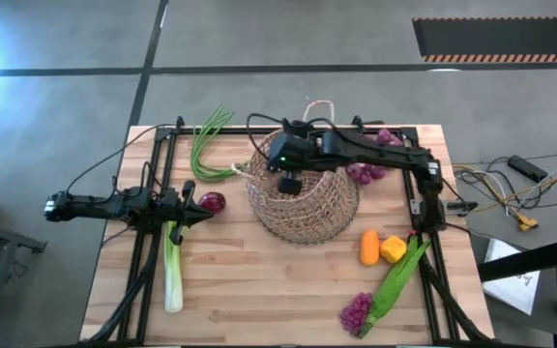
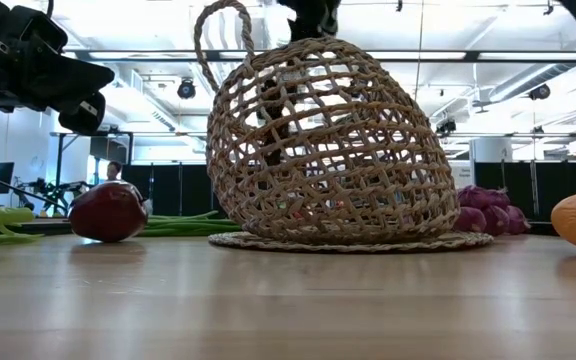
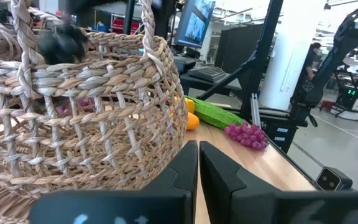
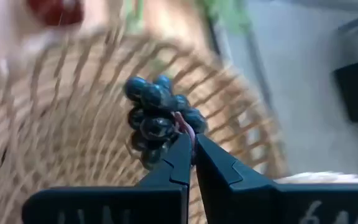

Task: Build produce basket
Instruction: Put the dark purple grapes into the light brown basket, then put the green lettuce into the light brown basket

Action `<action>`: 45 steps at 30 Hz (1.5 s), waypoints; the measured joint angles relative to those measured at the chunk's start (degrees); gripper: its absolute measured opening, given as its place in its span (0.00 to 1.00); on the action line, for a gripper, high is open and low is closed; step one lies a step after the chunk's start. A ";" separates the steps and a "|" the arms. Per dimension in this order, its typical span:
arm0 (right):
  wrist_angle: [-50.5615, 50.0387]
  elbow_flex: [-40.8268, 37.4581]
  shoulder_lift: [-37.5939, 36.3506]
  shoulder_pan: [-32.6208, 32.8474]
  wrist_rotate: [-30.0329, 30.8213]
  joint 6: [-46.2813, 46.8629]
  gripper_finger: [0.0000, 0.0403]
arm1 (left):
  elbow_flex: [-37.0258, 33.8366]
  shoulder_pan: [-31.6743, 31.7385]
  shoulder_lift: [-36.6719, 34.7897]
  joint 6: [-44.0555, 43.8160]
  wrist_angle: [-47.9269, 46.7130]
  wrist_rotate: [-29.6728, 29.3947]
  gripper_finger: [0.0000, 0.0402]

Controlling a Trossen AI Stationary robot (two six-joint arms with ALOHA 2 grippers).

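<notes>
The wicker basket (image 1: 303,198) lies tipped on a flat woven disc (image 2: 348,241) near the middle of the wooden table (image 1: 259,290), one loop handle (image 2: 218,40) raised. The right gripper (image 4: 191,155) hangs over the basket's opening, its fingers clenched on the stem of a dark grape bunch (image 4: 157,118) held above the weave. The left gripper (image 3: 199,163) waits at the table's left side, near the basket wall, fingers pressed together and grasping nothing. Just beside it lie a dark red onion (image 1: 212,202) and a pale leek (image 1: 172,271); green long-leaved stalks (image 1: 206,145) rest behind them. A bunch of small purple onions sits against the basket's right side under the right arm. Toward the front right lie an oval orange fruit (image 1: 369,247), a yellow pepper (image 1: 393,249), a green leafy vegetable (image 1: 395,280) and a second grape bunch (image 1: 356,311).
</notes>
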 joint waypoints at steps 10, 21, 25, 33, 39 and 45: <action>-4.11 0.13 6.19 -3.91 -7.91 -2.18 0.02 | 0.00 0.01 -0.01 -0.02 0.01 0.02 0.00; -3.95 0.22 10.06 -9.19 -16.83 -2.37 0.02 | 0.00 0.00 0.00 -0.02 0.02 0.02 0.00; -2.17 0.17 9.71 -9.17 -12.59 -2.51 0.04 | 0.00 0.00 -0.01 -0.01 0.00 0.02 0.00; 3.38 0.19 8.28 -9.05 2.96 2.61 0.21 | 0.00 0.00 0.00 -0.02 0.00 0.02 0.00; 3.45 0.17 4.46 -7.14 6.51 2.32 0.28 | 0.00 0.00 0.00 0.00 0.00 0.00 0.00; 4.22 0.17 -2.90 -2.01 6.51 3.98 0.26 | 0.00 0.00 -0.02 -0.02 0.00 0.02 0.00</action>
